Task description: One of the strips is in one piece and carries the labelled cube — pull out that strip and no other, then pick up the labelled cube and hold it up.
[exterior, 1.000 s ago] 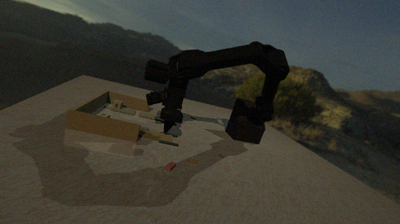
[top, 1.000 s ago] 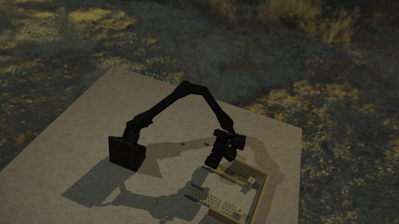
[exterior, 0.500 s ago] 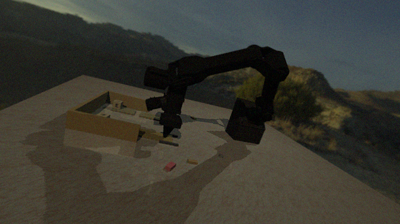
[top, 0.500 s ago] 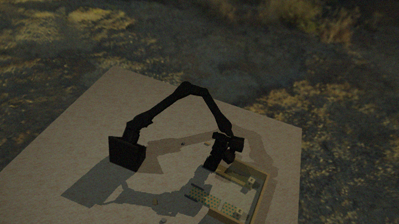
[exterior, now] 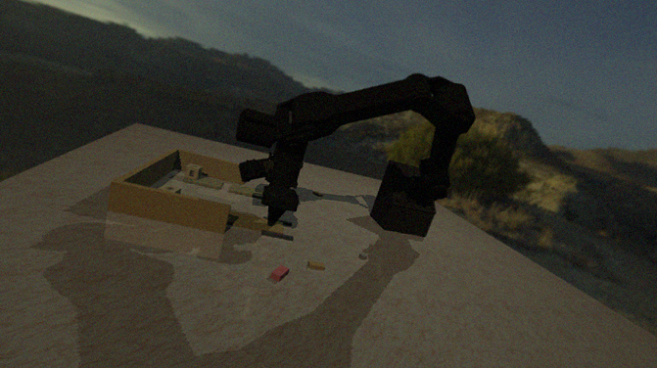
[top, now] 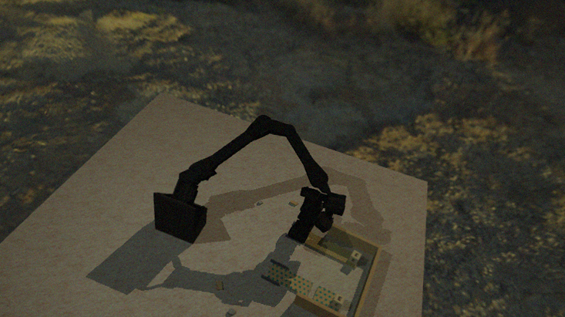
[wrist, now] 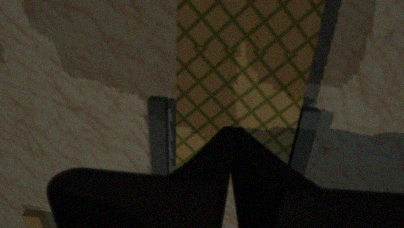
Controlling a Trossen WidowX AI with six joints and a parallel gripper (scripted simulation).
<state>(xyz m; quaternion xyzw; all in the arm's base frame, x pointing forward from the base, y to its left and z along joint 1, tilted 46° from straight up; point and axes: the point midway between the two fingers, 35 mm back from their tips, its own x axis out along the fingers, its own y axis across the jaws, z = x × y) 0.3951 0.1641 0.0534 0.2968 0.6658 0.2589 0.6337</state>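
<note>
A lattice-patterned strip (top: pixel 335 253) (exterior: pixel 251 222) (wrist: pixel 215 60) runs out of the open-fronted box (top: pixel 325 314) (exterior: pixel 165 208); a pale cube (top: pixel 355 255) stands at its inner end. A dotted strip (top: pixel 301 285) (exterior: pixel 243 190) lies on the other side, with a gap before its far piece (top: pixel 324 295) (exterior: pixel 207 183), which bears another cube (top: pixel 339 299) (exterior: pixel 193 171). Cube labels are too small to read. My gripper (top: pixel 296 240) (exterior: pixel 272 224) (wrist: pixel 231 135) is shut and empty, tips low over the lattice strip's outer end, between two dark rails (wrist: pixel 159 135) (wrist: pixel 306 140). Whether they touch the strip is unclear.
The box walls stand around the inner ends of both strips. A red block (exterior: pixel 279 274), a tan block (top: pixel 293 203) (exterior: pixel 315 265) and a small grey piece (top: pixel 259 203) (exterior: pixel 363 255) lie outside. Another tan piece (top: pixel 219 285) and a grey one (top: pixel 230 313) lie beyond the dotted strip.
</note>
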